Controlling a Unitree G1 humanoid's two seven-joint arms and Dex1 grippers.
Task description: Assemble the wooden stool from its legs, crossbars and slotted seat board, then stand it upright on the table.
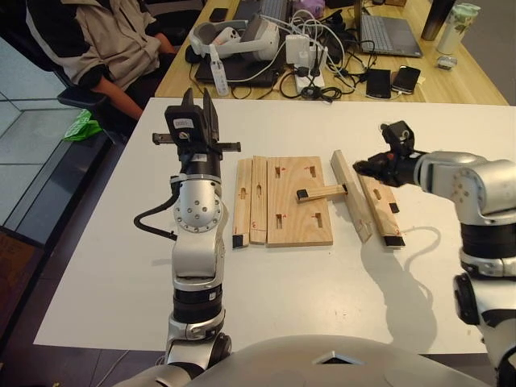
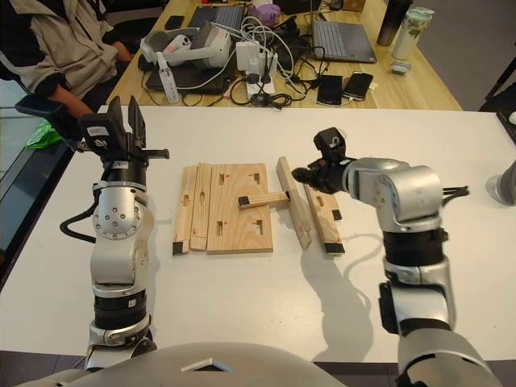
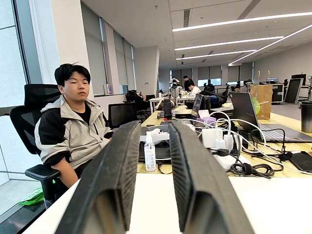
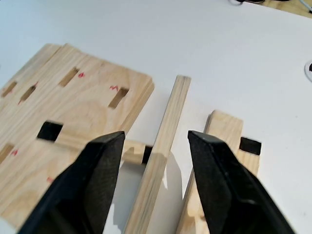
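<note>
A: Quick rundown pls. I see the white table (image 1: 322, 290) and a cluttered desk (image 1: 451, 76) behind it w/ laptops and cables. Where's my right pincer?

B: Your right pincer (image 4: 155, 139) hangs just above the parts, jaws partly open, nothing in them. They straddle a long slat (image 4: 170, 112) that stands on its narrow edge. Your left pincer (image 1: 197, 101) is raised at the table's left side, fingers up w/ a gap between them, also empty.

A: What's round the slat?

B: On its left a short bar (image 1: 322, 193) lies across the seat board (image 1: 298, 226) and butts against the slat. I can't tell if it's seated in a slot. Just right of the slat a leg (image 1: 379, 210) lies flat, w/ black pads on it. Two more slats (image 1: 258, 197) lie flat against the board's left edge. All of it is mid-table.

A: How'll it handle?

B: My guess is light, stiff wood, not fragile, w/ smooth faces, so a bit slippery. On edge it's tippy, and a nudge may drag the short bar along. Take it across the two broad faces, approx. mid-length, near where the bar meets it, so it doesn't swing.

A: Which way does it point?

B: The long axis runs from the far side towards you, near end skewed slightly to your right. The broad faces look left and right, which suits your jaws as they're set. The board's long side runs roughly the same way, slots up.
</note>
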